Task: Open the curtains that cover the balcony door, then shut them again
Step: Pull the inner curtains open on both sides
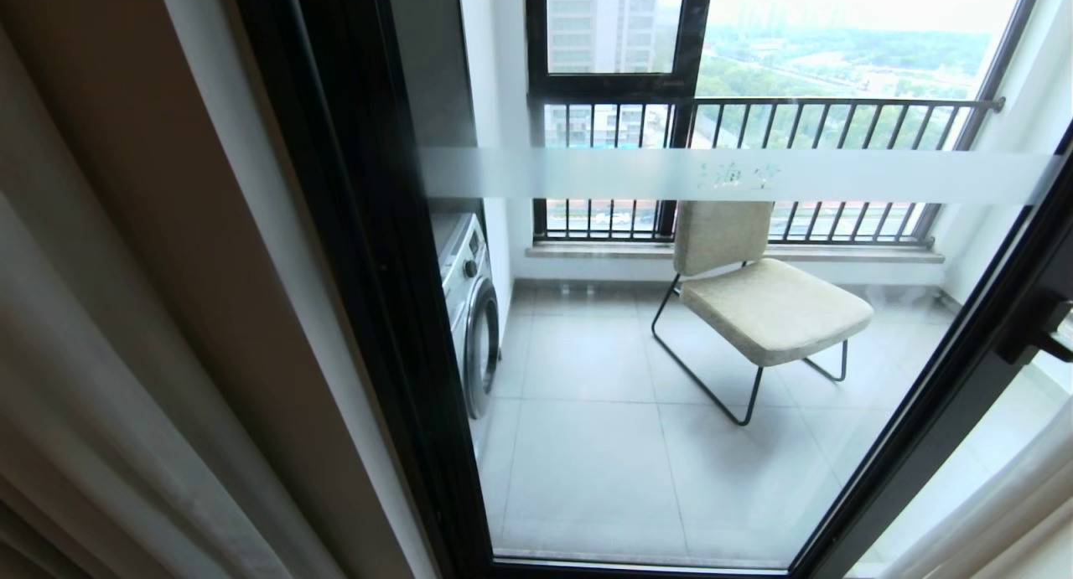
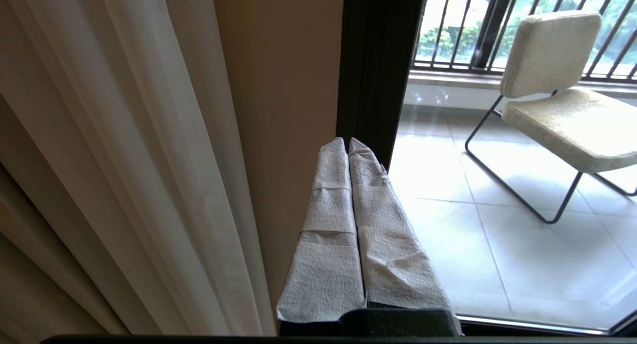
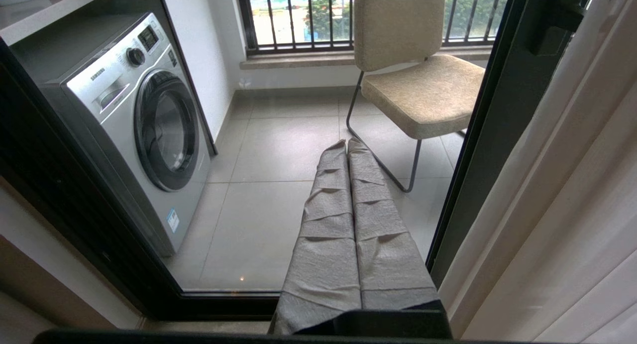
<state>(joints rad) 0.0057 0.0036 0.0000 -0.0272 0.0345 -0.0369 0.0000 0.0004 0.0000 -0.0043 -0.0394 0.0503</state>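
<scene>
- The curtains point(image 2: 114, 150) hang gathered in soft pleats just beside the left pincer point(image 2: 347, 142), off to its outer side, with a strip of tan wall point(image 2: 278, 110) between the tips and the cloth; another gathered fall of curtain point(image 3: 562, 184) hangs beside the right pincer point(image 3: 347, 144), on its outer side.
- The balcony door point(image 1: 352, 227) stands uncovered ahead of both pincers, its glass showing a chair point(image 1: 767, 302) and a washing machine point(image 3: 144, 125) beyond.
- By my reckoning the cloth is light, limp and slippery in its folds; the sheer layer would snag or slip sooner than the heavier beige one. It will slide along its rail rather than lift, so a pull wants to run sideways.
- The best hold looks to be the leading edge of the drape, pinching several pleats together so that both layers come along.
- Left pincer: padded fingers point(image 2: 323, 224) pressed flat together, holding nothing, touching nothing.
- Right pincer: fingers point(image 3: 328, 224) likewise closed tight, empty, clear of glass and curtain.
</scene>
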